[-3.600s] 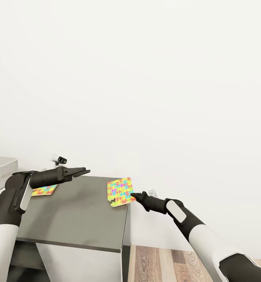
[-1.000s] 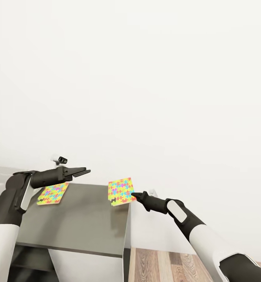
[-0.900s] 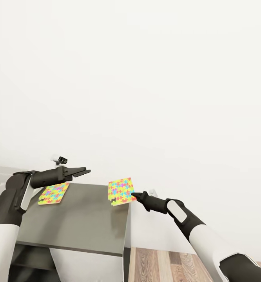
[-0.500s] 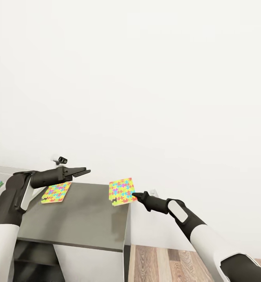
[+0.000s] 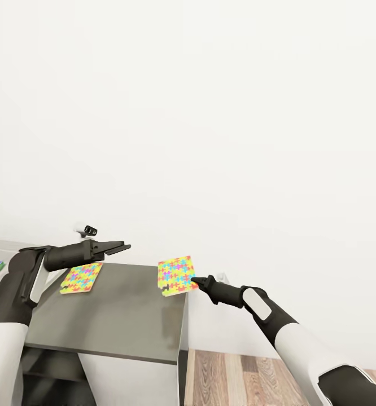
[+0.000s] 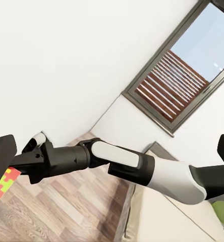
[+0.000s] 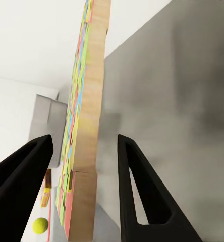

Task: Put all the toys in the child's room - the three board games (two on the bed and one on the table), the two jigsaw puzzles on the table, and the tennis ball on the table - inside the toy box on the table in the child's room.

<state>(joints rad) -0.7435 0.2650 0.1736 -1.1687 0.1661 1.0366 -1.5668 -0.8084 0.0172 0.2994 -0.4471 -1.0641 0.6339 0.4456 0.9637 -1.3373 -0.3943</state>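
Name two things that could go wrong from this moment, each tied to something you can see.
1. The right pincer grips the raised jigsaw puzzle by one edge only, upright, above the table's end. In the right wrist view the sheet sits loosely between the fingers, so it might slip and fall to the wood floor.
2. The open left pincer hovers just above the second puzzle; a careless sweep could push it along the table.
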